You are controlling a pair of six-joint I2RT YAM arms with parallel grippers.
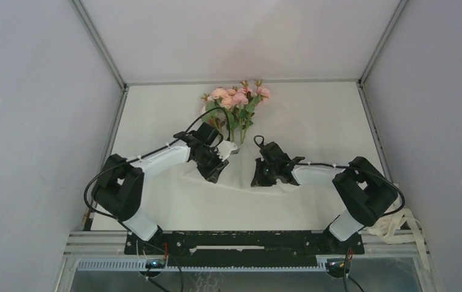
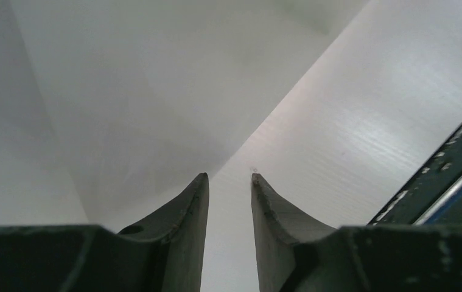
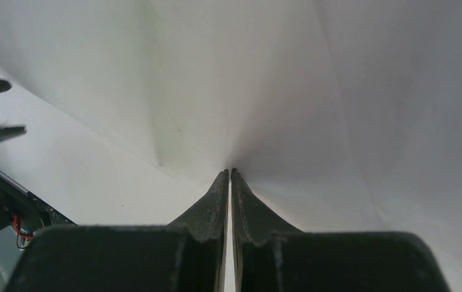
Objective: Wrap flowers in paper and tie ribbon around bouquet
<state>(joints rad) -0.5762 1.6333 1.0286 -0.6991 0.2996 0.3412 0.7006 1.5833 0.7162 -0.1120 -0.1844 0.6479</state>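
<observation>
The left fingers [image 2: 185, 210] stand a little apart, and I can see nothing held between them. The edge of the paper [image 2: 125, 91] runs right up to their tips, so they look ready to catch it. Just right of that edge is bare tabletop [image 2: 350, 121], with good room to slide.

In the middle, at the far side, the flowers [image 1: 238, 100] seem to lie on the paper. Their stems point toward the gap between the two arms.

The right fingers [image 3: 210, 210] are pressed together on a pinch of paper — the clearest folds pass to either side of their tips. I think they hold the sheet so it can fold over the stems.

The ribbon [image 1: 392, 225] hangs far right, at the tabletop's near corner, well apart from the flowers.
</observation>
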